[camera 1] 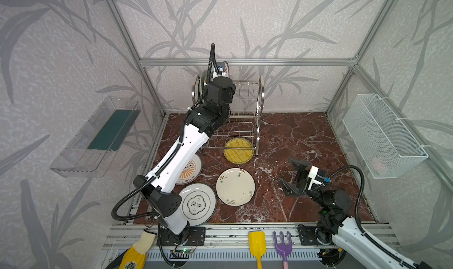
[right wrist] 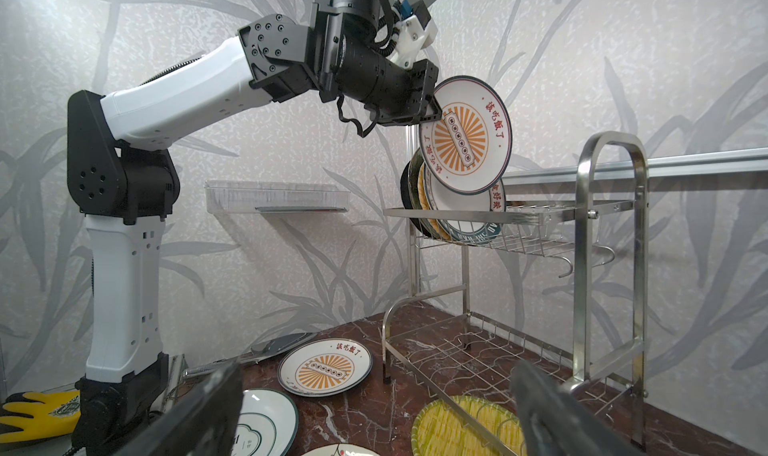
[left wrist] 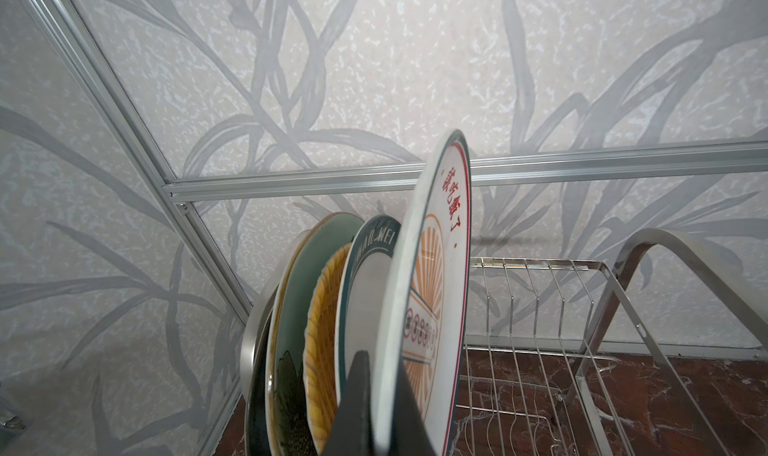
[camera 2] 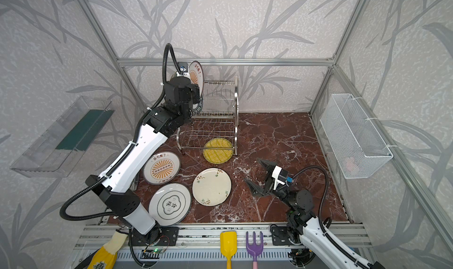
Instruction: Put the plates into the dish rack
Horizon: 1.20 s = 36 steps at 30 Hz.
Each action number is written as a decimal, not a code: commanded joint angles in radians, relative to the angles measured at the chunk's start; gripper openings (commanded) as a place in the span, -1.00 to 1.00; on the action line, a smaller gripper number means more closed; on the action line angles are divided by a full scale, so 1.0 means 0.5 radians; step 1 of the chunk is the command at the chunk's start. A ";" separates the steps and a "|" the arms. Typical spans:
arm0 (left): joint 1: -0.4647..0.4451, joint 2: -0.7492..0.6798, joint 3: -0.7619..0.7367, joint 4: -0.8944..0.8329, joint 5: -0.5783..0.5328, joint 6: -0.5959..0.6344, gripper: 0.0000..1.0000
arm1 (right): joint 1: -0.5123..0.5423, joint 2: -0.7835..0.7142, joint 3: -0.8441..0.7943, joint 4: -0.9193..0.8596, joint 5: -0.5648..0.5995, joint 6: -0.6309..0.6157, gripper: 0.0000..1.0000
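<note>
The dish rack [camera 1: 260,101] stands at the far side of the marble desk [camera 1: 306,138], left of centre. At the left end of its upper tier four plates stand on edge in the slots: a black plate [right wrist: 404,188], a pale teal plate [left wrist: 299,308], an orange woven-look plate [left wrist: 322,350] and a teal-rimmed white plate [left wrist: 372,263].

Just right of them a held sunburst plate [right wrist: 465,138] hangs upright above that tier, its rim pinched between the left fingers [left wrist: 359,391].

Four more plates lie flat on the desk:
- The yellow striped plate [camera 1: 239,150] lies at the rack's near foot, with its far edge under the lower tier's wires.
- The cream floral plate [camera 1: 235,187] lies nearer.
- The Chinese-character plate [camera 1: 198,204] lies just left of the floral one.
- A second sunburst plate [camera 2: 161,168] lies farther left.

The right fingers [camera 1: 288,188] are spread wide and empty — above the desk's near right, apart from every plate.
</note>
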 commanded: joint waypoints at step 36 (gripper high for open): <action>0.144 0.426 0.441 -0.316 0.134 -0.131 -1.00 | 0.057 0.102 0.052 -0.039 0.027 -0.003 0.98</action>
